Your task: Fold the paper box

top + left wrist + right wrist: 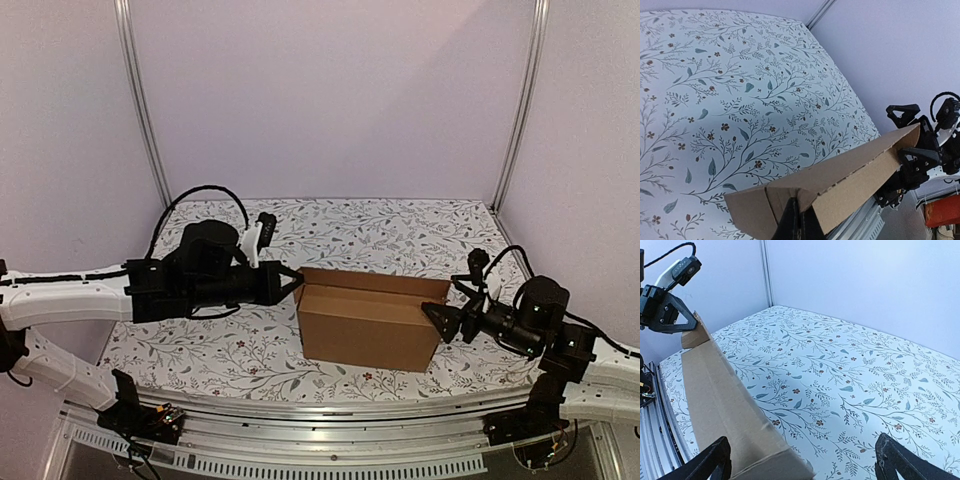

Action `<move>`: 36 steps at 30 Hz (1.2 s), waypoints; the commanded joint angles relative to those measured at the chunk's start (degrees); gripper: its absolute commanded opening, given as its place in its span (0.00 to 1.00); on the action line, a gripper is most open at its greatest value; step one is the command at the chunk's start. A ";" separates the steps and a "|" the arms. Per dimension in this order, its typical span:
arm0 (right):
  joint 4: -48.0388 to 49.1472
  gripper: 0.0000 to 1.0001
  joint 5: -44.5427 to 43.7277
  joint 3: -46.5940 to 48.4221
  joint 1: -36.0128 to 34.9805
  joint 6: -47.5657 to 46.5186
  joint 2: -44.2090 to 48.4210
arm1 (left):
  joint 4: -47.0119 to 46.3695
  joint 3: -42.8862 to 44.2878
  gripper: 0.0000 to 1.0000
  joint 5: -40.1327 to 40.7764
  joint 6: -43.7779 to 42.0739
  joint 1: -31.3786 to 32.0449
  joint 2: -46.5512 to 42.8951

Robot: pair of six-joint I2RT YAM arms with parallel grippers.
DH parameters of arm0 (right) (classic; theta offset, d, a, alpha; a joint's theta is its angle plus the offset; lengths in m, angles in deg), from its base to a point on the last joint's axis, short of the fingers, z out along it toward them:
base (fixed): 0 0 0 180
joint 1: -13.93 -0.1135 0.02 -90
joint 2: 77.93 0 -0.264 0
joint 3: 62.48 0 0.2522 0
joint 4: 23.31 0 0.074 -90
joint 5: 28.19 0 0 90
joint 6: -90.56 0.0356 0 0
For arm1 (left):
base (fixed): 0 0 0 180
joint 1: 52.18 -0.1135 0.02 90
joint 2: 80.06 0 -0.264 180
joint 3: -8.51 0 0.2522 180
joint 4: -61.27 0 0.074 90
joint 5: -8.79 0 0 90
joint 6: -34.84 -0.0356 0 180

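The paper box (370, 325) is brown cardboard, folded into a long rectangular shape standing on the table, its top open. My left gripper (290, 282) is at the box's upper left end; in the left wrist view its fingers (792, 225) are pressed together on the end wall of the box (855, 175). My right gripper (440, 322) is at the box's right end. In the right wrist view it (807, 467) is wide open, with the box's end corner (720, 395) between its fingers, nearer the left one.
The floral tablecloth (380, 235) covers the table. Metal frame posts (140, 100) stand at the back corners. A metal rail (330, 415) runs along the near edge. An orange object (942, 210) sits beyond the table edge in the left wrist view.
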 commanded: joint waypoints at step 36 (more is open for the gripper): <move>-53.71 0.80 -5.13 31.96 -3.53 33.15 -5.29 | 18.18 -0.49 0.00 0.63 4.83 3.81 5.60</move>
